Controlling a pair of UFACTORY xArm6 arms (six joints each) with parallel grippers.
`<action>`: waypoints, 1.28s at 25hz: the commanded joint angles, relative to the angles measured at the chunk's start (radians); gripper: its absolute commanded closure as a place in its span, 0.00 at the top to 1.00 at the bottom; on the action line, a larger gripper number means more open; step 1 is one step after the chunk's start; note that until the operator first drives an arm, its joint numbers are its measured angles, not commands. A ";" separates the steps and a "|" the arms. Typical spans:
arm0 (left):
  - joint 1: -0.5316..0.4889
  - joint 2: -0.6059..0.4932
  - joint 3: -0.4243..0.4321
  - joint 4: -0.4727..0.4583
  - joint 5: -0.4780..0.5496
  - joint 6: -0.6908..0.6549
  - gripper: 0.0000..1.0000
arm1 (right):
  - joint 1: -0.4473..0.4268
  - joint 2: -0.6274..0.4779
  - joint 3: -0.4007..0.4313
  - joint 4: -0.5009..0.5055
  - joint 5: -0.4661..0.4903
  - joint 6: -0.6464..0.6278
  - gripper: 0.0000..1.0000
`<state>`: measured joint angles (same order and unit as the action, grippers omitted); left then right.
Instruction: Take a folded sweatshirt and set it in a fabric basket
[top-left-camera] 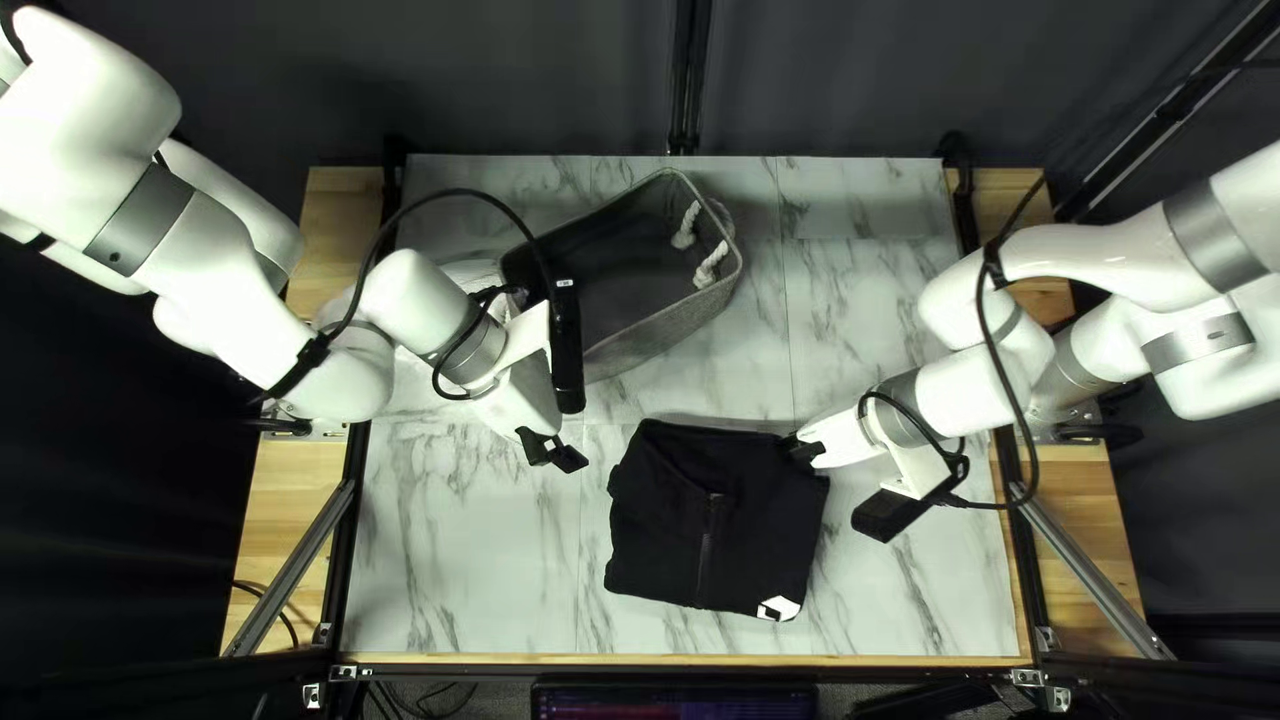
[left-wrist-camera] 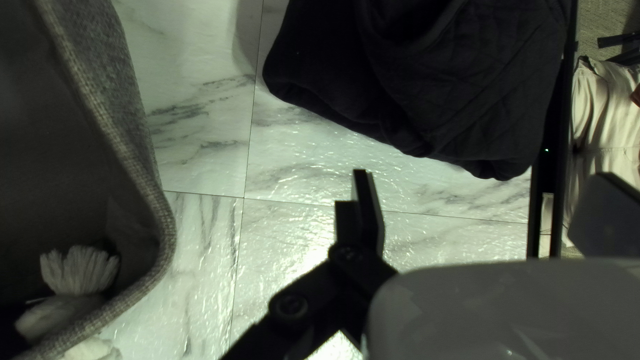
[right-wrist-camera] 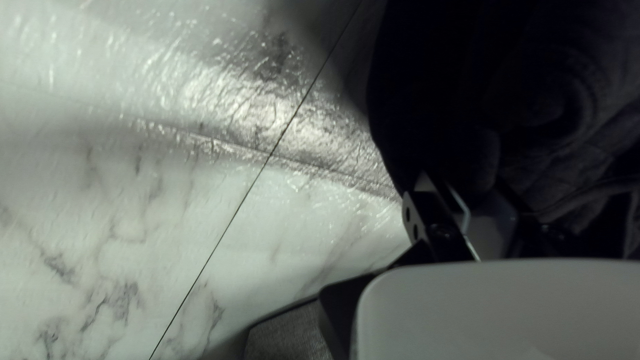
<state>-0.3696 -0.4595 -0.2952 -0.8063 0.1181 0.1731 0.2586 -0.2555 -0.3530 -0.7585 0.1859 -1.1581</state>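
Note:
The folded black sweatshirt lies on the table, its white mark toward the near edge. Beyond it stands the grey fabric basket with rope handles. My left gripper hovers beside the sweatshirt, near the basket. In the left wrist view that gripper is open, with the sweatshirt ahead and the basket to one side. My right gripper is at the sweatshirt's far right corner. The right wrist view shows this gripper shut on dark folds of the sweatshirt; its fingertips are partly hidden.
The marble-patterned tabletop has a black frame along its near edge. Beyond that edge are a screen and, in the left wrist view, pale cloth. My left forearm reaches over the basket's near-left end, and cables loop along both arms.

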 commanded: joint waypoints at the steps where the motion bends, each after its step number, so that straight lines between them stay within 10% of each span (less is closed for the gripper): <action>1: 0.002 0.002 -0.005 0.035 0.001 -0.030 1.00 | 0.010 -0.013 -0.001 -0.012 0.023 0.017 0.00; 12: -0.006 0.208 -0.146 -0.201 -0.045 0.194 1.00 | 0.045 -0.021 -0.016 0.010 0.069 0.019 0.00; 23: 0.059 0.511 -0.375 -0.785 -0.012 0.802 1.00 | 0.055 -0.017 -0.025 0.010 0.076 0.025 0.00; 32: 0.062 0.613 -0.448 -0.672 0.002 0.699 1.00 | 0.059 -0.014 -0.024 0.006 0.078 0.034 0.00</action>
<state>-0.3019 0.1440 -0.7363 -1.5067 0.1177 0.9002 0.3179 -0.2691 -0.3787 -0.7505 0.2640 -1.1266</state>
